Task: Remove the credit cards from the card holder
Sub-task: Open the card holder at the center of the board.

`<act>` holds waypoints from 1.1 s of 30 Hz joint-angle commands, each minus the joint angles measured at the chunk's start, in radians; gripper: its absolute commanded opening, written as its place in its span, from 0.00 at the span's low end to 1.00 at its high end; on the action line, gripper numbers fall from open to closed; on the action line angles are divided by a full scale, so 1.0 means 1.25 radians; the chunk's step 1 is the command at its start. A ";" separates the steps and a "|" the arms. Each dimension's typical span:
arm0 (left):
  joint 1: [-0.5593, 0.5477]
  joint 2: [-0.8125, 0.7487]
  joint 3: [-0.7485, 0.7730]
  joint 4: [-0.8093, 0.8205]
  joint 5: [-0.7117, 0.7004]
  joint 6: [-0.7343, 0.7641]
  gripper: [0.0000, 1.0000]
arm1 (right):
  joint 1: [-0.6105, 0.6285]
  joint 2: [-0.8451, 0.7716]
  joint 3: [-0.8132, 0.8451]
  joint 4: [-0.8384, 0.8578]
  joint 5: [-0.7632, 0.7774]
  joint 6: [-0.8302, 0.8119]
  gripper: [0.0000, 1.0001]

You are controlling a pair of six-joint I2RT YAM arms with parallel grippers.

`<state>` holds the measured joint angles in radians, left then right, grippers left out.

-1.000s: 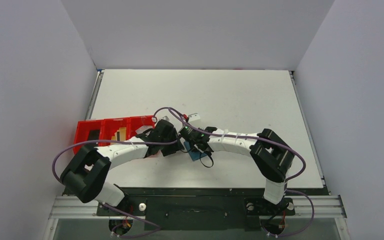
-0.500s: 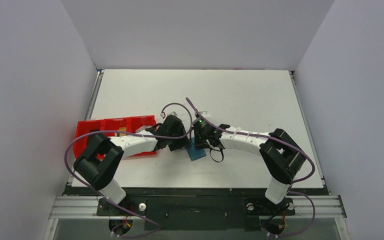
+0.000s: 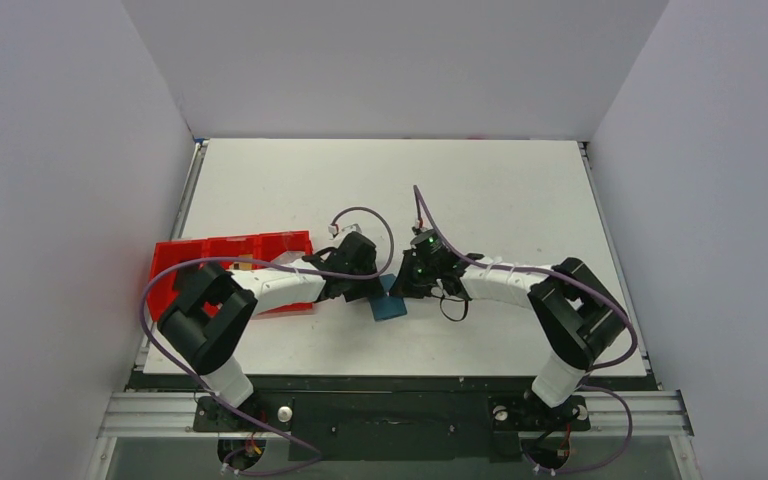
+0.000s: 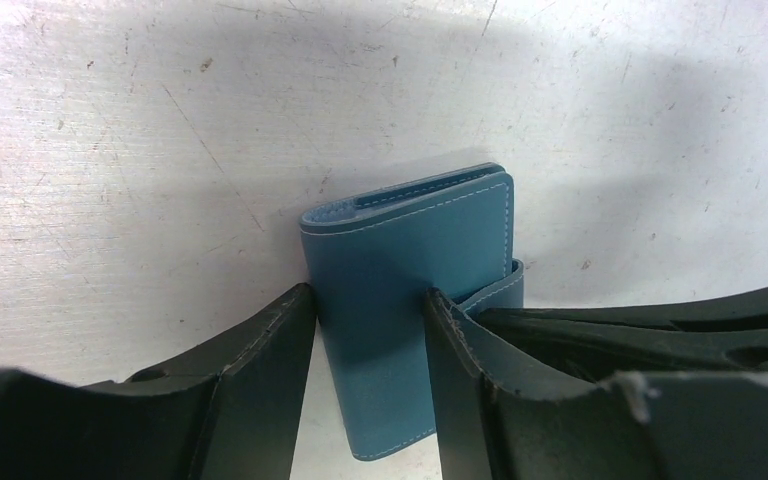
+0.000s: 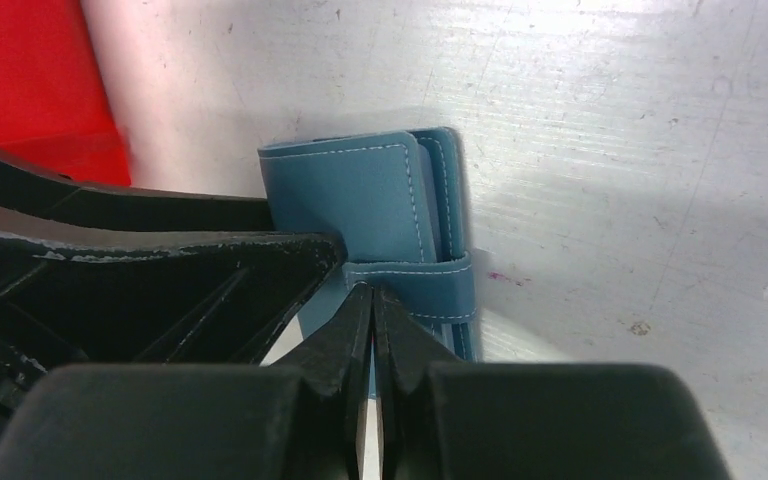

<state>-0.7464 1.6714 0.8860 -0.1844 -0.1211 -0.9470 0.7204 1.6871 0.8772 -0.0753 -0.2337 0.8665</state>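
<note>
With your left tool [image 4: 368, 298] clamping the card holder [image 4: 410, 235] mid-frame, you're wanting the closed right tool [image 5: 372, 292] peeling its tab [image 5: 430, 285] upward, slowly.

My left claw [image 3: 373, 291] and right claw [image 3: 402, 288] meet at the blue card holder [image 3: 391, 308] on the bench [image 3: 500, 190], with the red tray [image 3: 165, 262] to its left.

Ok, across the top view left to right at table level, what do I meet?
tray → left gripper → holder → right gripper
</note>
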 commanded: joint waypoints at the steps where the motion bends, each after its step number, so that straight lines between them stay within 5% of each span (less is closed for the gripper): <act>1: -0.004 0.029 -0.004 -0.057 -0.033 0.004 0.42 | -0.010 -0.018 -0.024 0.026 -0.050 0.015 0.00; 7: -0.002 0.023 -0.018 -0.058 -0.025 0.001 0.33 | 0.071 -0.049 0.052 -0.120 0.147 -0.078 0.08; 11: 0.008 0.024 -0.026 -0.050 -0.001 0.009 0.21 | 0.138 -0.061 0.078 -0.158 0.315 -0.117 0.23; 16: 0.029 0.037 -0.031 -0.032 0.055 0.025 0.00 | 0.200 -0.081 0.074 -0.132 0.456 -0.137 0.28; 33: 0.117 0.075 -0.037 0.007 0.275 0.094 0.00 | 0.328 -0.006 0.069 -0.023 0.613 -0.298 0.39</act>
<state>-0.6136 1.7016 0.8680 -0.1307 0.1589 -0.8772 1.0946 1.6413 0.9409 -0.1928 0.4820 0.5831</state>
